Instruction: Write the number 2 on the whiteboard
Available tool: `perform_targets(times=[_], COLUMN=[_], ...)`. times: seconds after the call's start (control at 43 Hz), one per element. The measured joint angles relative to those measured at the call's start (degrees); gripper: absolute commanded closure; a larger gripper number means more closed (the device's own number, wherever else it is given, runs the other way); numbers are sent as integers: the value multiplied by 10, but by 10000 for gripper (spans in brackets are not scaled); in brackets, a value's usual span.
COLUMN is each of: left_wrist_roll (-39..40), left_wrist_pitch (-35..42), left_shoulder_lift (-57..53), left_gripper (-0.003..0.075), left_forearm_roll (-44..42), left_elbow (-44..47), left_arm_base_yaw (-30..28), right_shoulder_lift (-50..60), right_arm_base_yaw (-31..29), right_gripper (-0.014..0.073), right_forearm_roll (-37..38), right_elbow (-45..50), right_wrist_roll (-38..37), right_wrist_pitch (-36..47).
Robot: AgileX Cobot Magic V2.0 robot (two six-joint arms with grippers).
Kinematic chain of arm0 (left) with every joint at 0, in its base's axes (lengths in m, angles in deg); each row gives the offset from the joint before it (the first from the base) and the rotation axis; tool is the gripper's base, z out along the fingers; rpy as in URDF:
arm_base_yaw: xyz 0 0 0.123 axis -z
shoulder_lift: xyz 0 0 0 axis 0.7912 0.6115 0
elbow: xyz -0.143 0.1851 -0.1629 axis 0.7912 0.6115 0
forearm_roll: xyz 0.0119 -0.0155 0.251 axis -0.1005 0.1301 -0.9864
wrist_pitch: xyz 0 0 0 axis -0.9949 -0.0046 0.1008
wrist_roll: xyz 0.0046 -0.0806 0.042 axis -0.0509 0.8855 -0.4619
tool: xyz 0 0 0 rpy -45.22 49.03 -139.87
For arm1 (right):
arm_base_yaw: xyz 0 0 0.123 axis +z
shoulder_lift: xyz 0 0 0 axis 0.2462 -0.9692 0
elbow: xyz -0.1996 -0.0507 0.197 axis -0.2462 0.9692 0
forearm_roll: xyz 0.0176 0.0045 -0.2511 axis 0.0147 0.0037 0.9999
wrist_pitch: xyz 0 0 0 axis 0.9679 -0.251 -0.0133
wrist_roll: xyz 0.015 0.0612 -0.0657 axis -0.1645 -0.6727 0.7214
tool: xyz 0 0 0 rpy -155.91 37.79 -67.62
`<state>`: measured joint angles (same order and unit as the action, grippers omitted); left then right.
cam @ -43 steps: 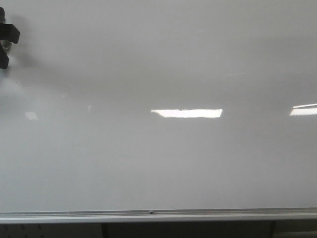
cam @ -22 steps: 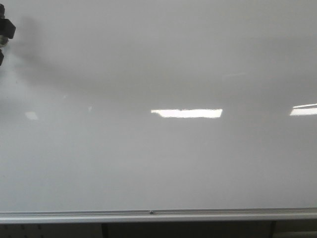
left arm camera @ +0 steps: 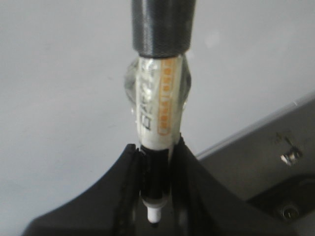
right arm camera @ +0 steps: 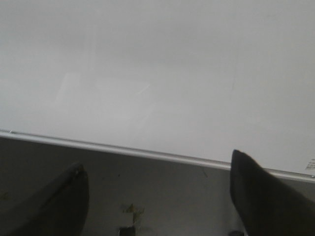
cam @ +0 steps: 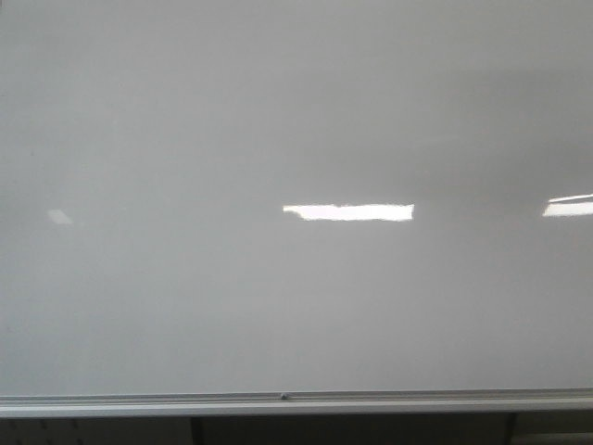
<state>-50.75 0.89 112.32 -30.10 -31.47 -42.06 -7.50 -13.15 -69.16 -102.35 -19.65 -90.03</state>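
The whiteboard (cam: 296, 111) fills the front view, glossy pale grey, with a silver rail (cam: 296, 403) along its lower edge. No number 2 shows on it in any view. Neither gripper shows in the front view. In the left wrist view my left gripper (left arm camera: 156, 162) is shut on a whiteboard marker (left arm camera: 158, 110), white barrel with orange print, white writing tip sticking out past the fingers. In the right wrist view my right gripper (right arm camera: 157, 196) is open and empty, its dark fingers (right arm camera: 261, 196) wide apart below the board (right arm camera: 157, 64) and its rail (right arm camera: 147, 152).
Two bright rectangular light reflections (cam: 348, 211) lie on the board at mid height. Below the rail is a dark grey surface (right arm camera: 157, 187) with a small yellowish scrap (right arm camera: 132, 210). A metal bracket (left arm camera: 290, 153) shows in the left wrist view.
The dark left gripper at the front view's upper left edge moved further left and is out of that view now. Its shadow on the board has gone too.
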Motion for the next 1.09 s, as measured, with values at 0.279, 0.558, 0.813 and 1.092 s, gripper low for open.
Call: perform_targets(times=[0.279,0.558,0.813,1.092], left_wrist_roll=[-137,-157,-174,-200], left_wrist_pitch=[-85,-89,-87,-67], left_shoulder_lift=[-4,23,89,110], left_gripper=[661,661,661,661], left_forearm_roll=[81,87,86,80], left_elbow=[-6,-14,-58,-73], left_arm_base_yaw=[115,238,311,344], right_shoulder_lift=[-94,-192,-267,-311], right_arm_base_yaw=[49,181,269,284], right_gripper=[-16,-16,-16,-1], right_forearm_roll=[-167,-227,-230,-262], right_elbow=[-75,-167,-234,-258], right_wrist_roll=[234,427,494,540], right_wrist_pitch=[-96,-168,-165,-160])
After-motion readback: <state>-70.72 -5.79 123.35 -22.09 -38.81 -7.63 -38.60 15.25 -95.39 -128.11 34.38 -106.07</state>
